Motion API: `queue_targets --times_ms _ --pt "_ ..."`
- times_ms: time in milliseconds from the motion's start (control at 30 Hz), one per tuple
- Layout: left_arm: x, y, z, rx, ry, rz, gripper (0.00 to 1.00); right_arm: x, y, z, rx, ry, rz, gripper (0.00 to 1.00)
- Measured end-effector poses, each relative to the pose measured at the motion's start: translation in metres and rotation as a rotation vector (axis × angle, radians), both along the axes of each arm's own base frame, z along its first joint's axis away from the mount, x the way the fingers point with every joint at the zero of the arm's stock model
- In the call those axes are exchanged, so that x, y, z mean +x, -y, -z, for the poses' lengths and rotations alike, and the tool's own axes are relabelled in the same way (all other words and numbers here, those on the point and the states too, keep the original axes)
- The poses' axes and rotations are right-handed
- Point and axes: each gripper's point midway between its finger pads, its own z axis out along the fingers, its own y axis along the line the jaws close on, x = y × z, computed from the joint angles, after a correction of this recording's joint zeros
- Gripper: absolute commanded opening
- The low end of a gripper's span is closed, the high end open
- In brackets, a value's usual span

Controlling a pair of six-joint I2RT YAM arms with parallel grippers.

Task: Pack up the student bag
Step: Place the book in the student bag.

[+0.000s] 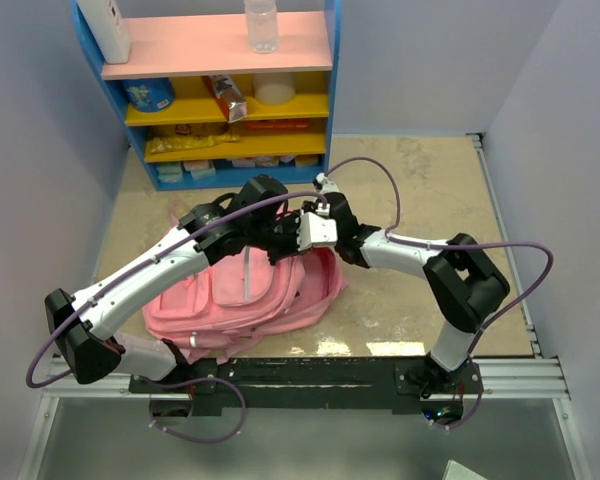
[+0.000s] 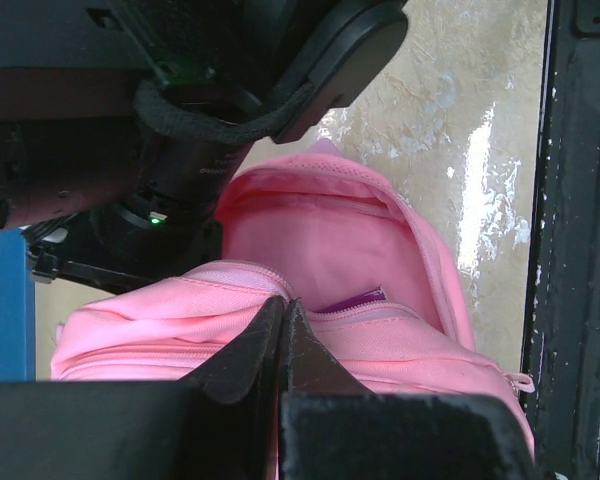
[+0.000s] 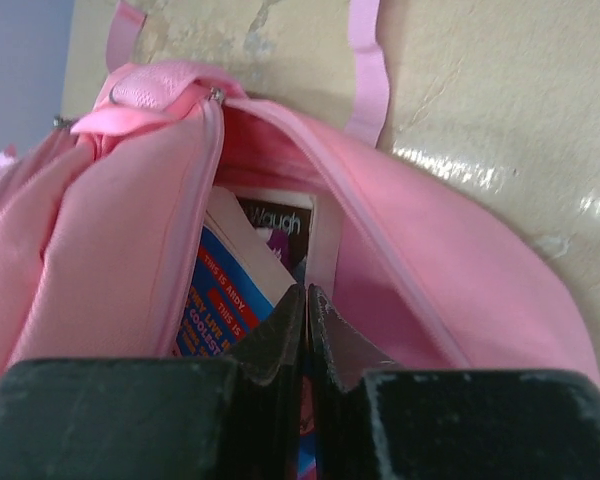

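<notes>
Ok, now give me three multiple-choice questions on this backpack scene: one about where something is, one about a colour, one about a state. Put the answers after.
1. Where are the books with printed covers?
A) on the top board of the shelves
B) inside the student bag
C) on the table beside the right arm's base

2. What colour is the frame of the shelf unit?
A) blue
B) green
C) white

3. How is the bag's main compartment?
A) zipped shut
B) open
C) turned inside out

Answers:
1 B: in the right wrist view, the books stand within the student bag.
2 A: the shelf unit has blue side panels around its pink and yellow boards.
3 B: the left wrist view looks past the unzipped rim onto the pink lining.
</notes>
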Motion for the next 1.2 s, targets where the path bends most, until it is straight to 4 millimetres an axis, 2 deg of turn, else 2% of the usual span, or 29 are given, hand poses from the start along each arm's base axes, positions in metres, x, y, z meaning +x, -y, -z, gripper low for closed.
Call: queue_targets --times_ms 167,267,367,400,433,500,600,700,800,867,900,933,1000,1067,1100,1133,1200 --pt "0.0 0.0 -0.001 0.001 0.001 0.001 0.0 -0.03 -0.005 0.001 0.045 -0.049 -0.038 0.11" --pt "0.0 0.0 -0.001 0.001 0.002 0.002 0.0 -0.052 -0.008 0.003 0.085 -0.088 -0.079 0.16" --pt "-0.001 -0.001 -0.001 0.004 -0.002 0.003 0.0 -0.061 -0.008 0.005 0.094 -0.114 -0.101 0.42" --pt "-0.001 -0.001 0.0 0.005 -0.002 0.003 0.0 -0.061 -0.007 0.005 0.091 -0.116 -0.097 0.56" --pt "-0.001 -0.001 0.0 0.005 -0.003 0.003 0.0 -0.06 -0.003 0.006 0.073 -0.116 -0.09 0.65" --pt "-0.001 -0.001 -0.001 0.004 -0.001 0.002 0.0 -0.057 0.012 0.003 0.028 -0.109 -0.059 0.99" --pt "0.0 -0.001 -0.001 0.002 0.003 -0.001 0.02 -0.05 0.037 -0.017 -0.038 -0.056 -0.008 0.99" --pt "0.001 -0.001 -0.002 0.003 0.007 -0.006 0.06 -0.044 0.064 -0.052 -0.063 0.041 0.064 0.99" --pt "0.005 -0.002 -0.003 -0.006 0.005 -0.021 0.06 -0.057 0.085 -0.088 -0.02 0.139 0.101 0.99" --pt "0.008 -0.003 -0.004 -0.017 -0.003 -0.039 0.09 -0.072 0.098 -0.103 0.013 0.192 0.105 0.99" --pt "0.011 -0.004 -0.005 -0.025 -0.008 -0.048 0.13 -0.08 0.106 -0.107 0.017 0.211 0.11 0.99" --pt "0.013 -0.005 -0.005 -0.031 -0.014 -0.056 0.22 -0.088 0.111 -0.11 0.012 0.223 0.111 0.97" --pt "0.022 -0.007 -0.01 -0.06 -0.036 -0.082 0.32 -0.1 0.112 -0.114 -0.005 0.237 0.095 0.82" --pt "0.046 -0.009 -0.022 -0.114 -0.032 -0.136 0.39 -0.116 0.106 -0.111 -0.027 0.234 0.052 0.72" --pt "0.058 -0.012 -0.027 -0.136 -0.029 -0.163 0.46 -0.128 0.101 -0.108 -0.037 0.229 0.02 0.71" --pt "0.074 -0.018 -0.033 -0.158 -0.024 -0.199 0.48 -0.133 0.1 -0.105 -0.047 0.223 0.007 0.7" --pt "0.1 -0.029 -0.034 -0.172 -0.027 -0.257 0.5 -0.166 0.08 -0.1 -0.057 0.217 -0.104 0.7"
